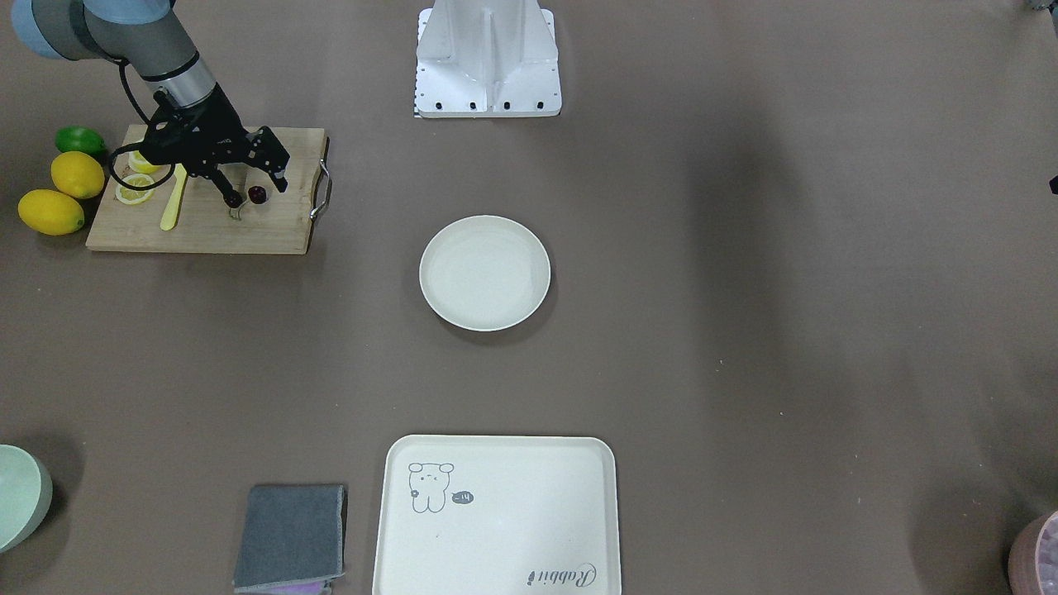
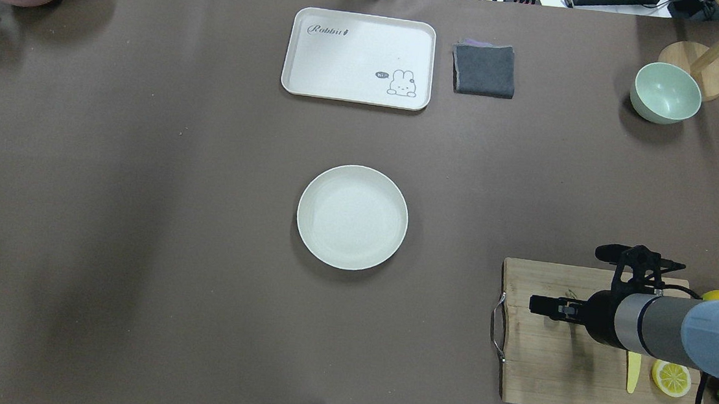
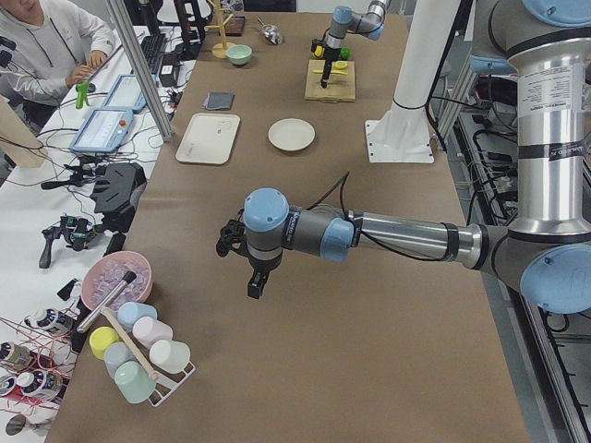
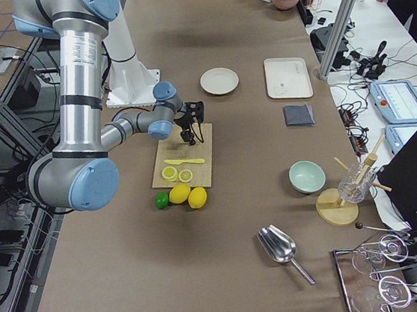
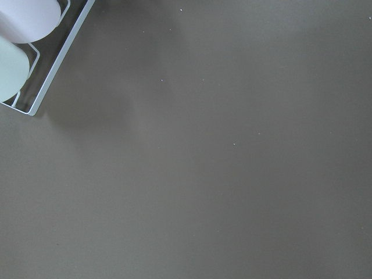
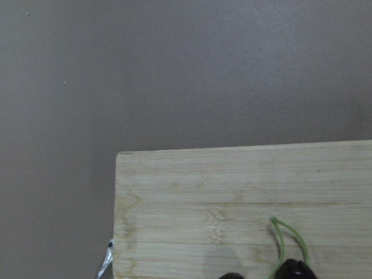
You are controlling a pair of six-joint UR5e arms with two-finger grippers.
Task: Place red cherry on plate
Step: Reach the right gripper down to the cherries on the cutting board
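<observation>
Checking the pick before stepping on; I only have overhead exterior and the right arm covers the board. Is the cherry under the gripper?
Observer: Yes. Front-facing view shows the red cherry lying on the cutting board between the right gripper's spread fingers.
Operator: Left arm? It's out of my frame.
Observer: Exterior left shows the left gripper over bare table near a rack of cups; open or shut, I cannot tell.
Operator: Wrist cam on the cherry?
Observer: Right wrist view catches only its dark top and green stem at the bottom edge.
</observation>
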